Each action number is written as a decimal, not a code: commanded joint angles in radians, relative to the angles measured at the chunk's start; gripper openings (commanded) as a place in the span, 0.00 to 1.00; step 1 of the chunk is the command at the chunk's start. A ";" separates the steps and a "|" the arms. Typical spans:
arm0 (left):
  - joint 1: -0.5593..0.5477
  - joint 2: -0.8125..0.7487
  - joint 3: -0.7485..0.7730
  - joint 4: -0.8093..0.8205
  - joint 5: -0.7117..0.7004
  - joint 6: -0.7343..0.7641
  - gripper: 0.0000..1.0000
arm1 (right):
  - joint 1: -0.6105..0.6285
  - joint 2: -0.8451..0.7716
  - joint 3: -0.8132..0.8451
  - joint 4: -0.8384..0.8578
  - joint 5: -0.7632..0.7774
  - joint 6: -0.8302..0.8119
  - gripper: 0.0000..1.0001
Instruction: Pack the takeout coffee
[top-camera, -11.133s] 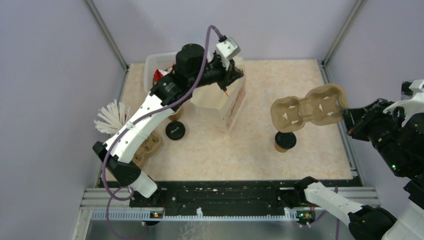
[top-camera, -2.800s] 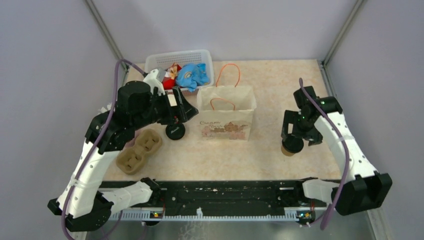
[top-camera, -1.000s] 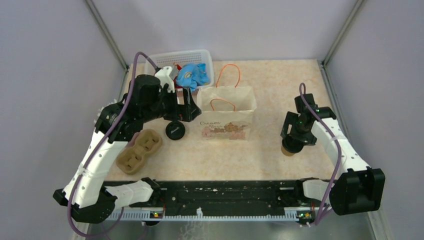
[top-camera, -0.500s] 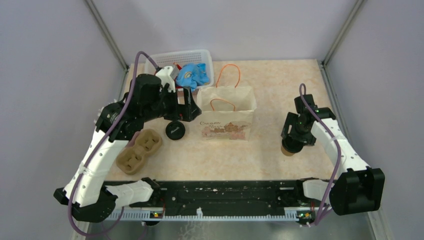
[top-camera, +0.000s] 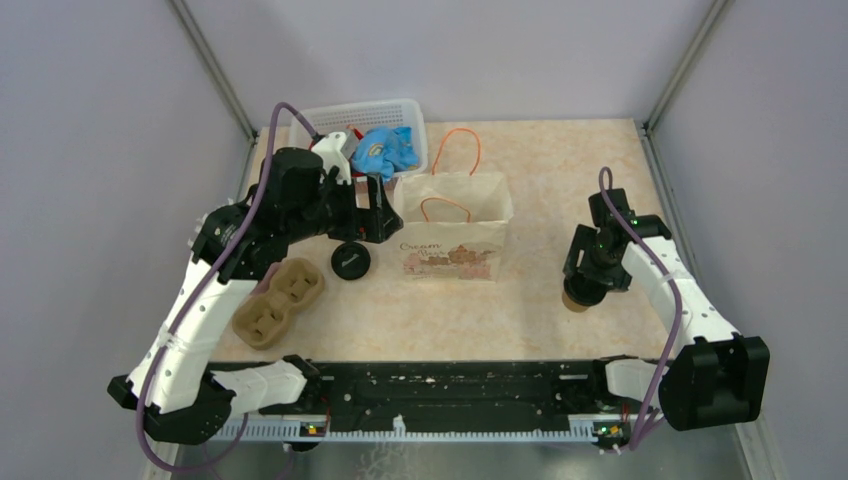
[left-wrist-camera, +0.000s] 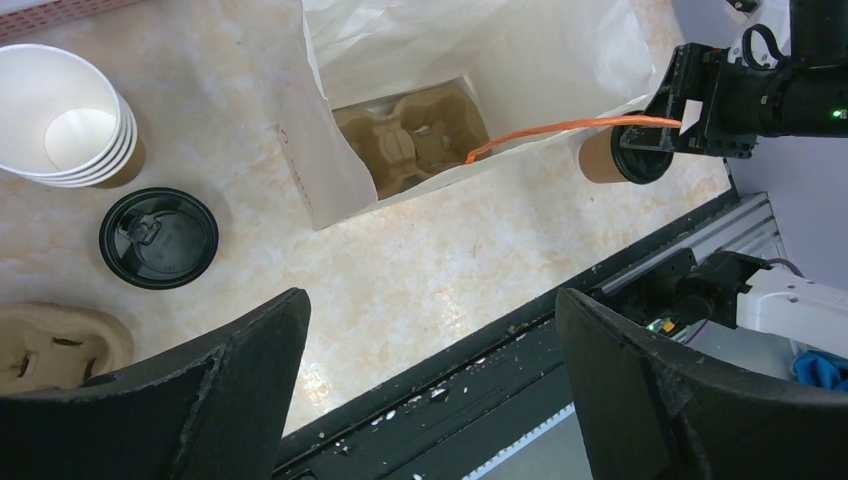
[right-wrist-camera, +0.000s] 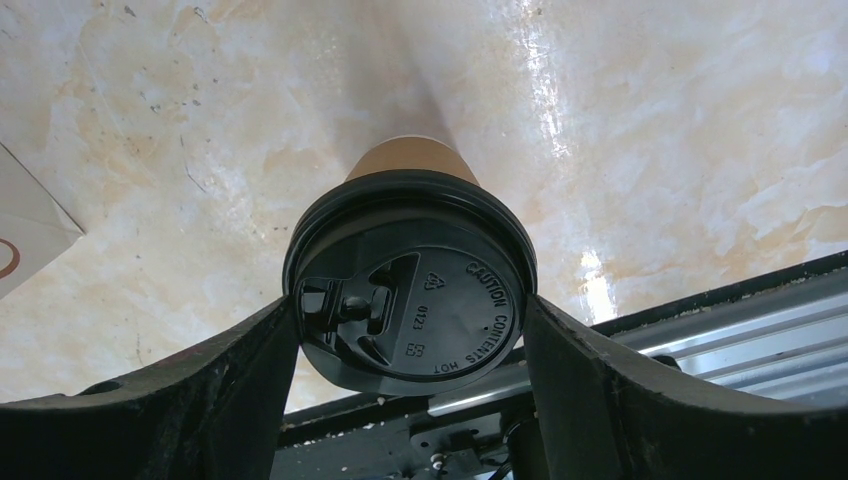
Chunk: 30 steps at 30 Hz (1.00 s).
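Observation:
The takeout coffee (top-camera: 576, 297), a brown paper cup with a black lid (right-wrist-camera: 410, 300), stands on the table's right side, right of the paper bag (top-camera: 452, 228). My right gripper (top-camera: 590, 280) comes down over it. In the right wrist view both fingers press against the lid's rim, so the right gripper (right-wrist-camera: 408, 312) is shut on the cup. My left gripper (top-camera: 370, 215) hovers left of the bag, and in the left wrist view it (left-wrist-camera: 430, 310) stands wide open with nothing in it. A cardboard cup carrier (left-wrist-camera: 415, 140) lies inside the bag.
A loose black lid (top-camera: 350, 261) and a stack of lidless cups (left-wrist-camera: 70, 120) sit left of the bag. A second cardboard carrier (top-camera: 278, 303) lies near the left front. A white basket (top-camera: 330, 120) with packets stands at the back left. The black rail (top-camera: 440, 385) runs along the front.
The right gripper's fingers have closed in onto the coffee's lid. Both arms have also visibly shifted, and the left gripper has opened wide.

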 joint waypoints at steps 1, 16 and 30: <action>0.001 -0.011 0.027 0.003 -0.005 0.015 0.98 | -0.009 0.001 -0.015 0.022 0.027 0.011 0.75; 0.001 -0.004 0.021 0.008 0.002 -0.024 0.98 | -0.008 -0.097 0.045 -0.025 -0.008 -0.028 0.73; 0.001 0.022 0.056 -0.052 -0.034 -0.123 0.98 | -0.007 -0.143 0.351 -0.015 -0.291 -0.226 0.74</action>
